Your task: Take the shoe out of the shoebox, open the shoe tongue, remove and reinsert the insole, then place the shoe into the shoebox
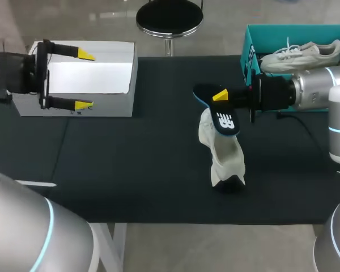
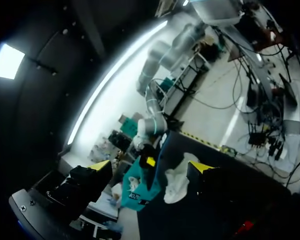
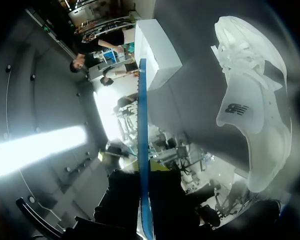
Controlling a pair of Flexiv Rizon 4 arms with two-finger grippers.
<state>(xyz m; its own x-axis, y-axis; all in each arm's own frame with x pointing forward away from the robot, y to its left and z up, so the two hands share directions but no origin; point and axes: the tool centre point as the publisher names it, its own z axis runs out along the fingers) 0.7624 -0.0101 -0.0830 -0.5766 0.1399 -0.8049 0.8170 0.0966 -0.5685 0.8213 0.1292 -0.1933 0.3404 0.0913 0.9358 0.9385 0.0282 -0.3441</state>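
- closest to the lens loom the grey bulks of my left arm (image 1: 22,226) and right arm (image 1: 334,238), low at either side.
- black table (image 1: 130,170) carries everything; the white shoe (image 1: 224,153) on it is my landmark.
- white box (image 1: 79,79) stands well to the left of the shoe and farther from me, lid off.
- teal box (image 1: 252,42) sits beyond the shoe to the right, with a second pale shoe (image 1: 300,54) in it.
- white shoe: out of any box, resting on the table. by my reckoning, taking it out and pulling the insole are done; reinserting the insole and boxing the shoe are left.
- insole (image 1: 218,107), dark with a blue edge, hangs over the shoe's far end; i cannot tell whether it touches.
- right gripper (image 1: 221,97) is pinching the insole, which runs edge-on between its fingers in the right wrist view (image 3: 142,125).
- left gripper (image 1: 82,79) is spread wide over the white box, far from the shoe, holding nothing.
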